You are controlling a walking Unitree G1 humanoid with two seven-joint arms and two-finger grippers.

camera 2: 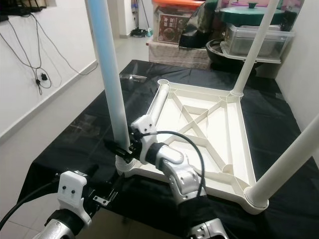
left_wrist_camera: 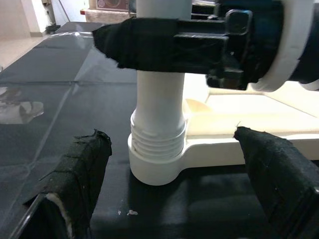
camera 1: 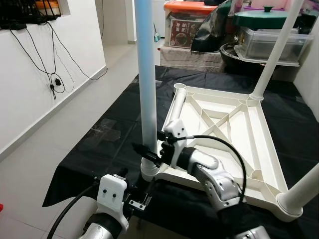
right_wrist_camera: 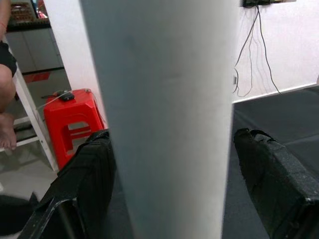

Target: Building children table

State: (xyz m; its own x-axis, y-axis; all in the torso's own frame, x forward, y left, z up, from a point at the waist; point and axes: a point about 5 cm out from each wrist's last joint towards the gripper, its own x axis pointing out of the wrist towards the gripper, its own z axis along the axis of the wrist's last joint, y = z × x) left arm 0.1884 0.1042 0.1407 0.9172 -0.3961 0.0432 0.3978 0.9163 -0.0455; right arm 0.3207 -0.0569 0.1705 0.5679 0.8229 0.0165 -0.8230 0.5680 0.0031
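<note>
Upside-down white tabletop (camera 1: 234, 144) lying centre-right of the left eye view on a black mat (camera 1: 99, 149), ribbed underside up. Near-left corner socket (camera 1: 148, 169) sitting just inside the mat's near edge, little mat left below it in the frame. Pale blue-white table leg (camera 1: 145, 74) standing upright in that socket, rising out of the top of the frame. Right gripper (camera 1: 149, 152) reaching in from lower right, fingers set either side of the leg just above the socket; in the right wrist view wide apart, both fingers (right_wrist_camera: 84, 184) flanking the leg with a sliver of gap on each side, contact hard to judge. Left gripper (left_wrist_camera: 174, 174) low at the bottom left of the eye views, open, holding nothing, its fingers spread wider than the threaded socket collar and apart from it.

Two further legs standing: far-right corner leg (camera 1: 274, 55) slanting to the upper right, near-right leg (camera 1: 304, 191) at the lower right edge. Far-left socket (camera 1: 179, 89) open.

Bare tiled floor (camera 1: 55, 134) to the left of the mat, white wall with hanging cables (camera 1: 50, 74) upper left. Storage boxes, a green pot lid (camera 1: 261, 17) and a black bag crowding the far edge at the top. Red stool (right_wrist_camera: 72, 124) in the right wrist view, a person's bare leg (right_wrist_camera: 7, 114) beside it.
</note>
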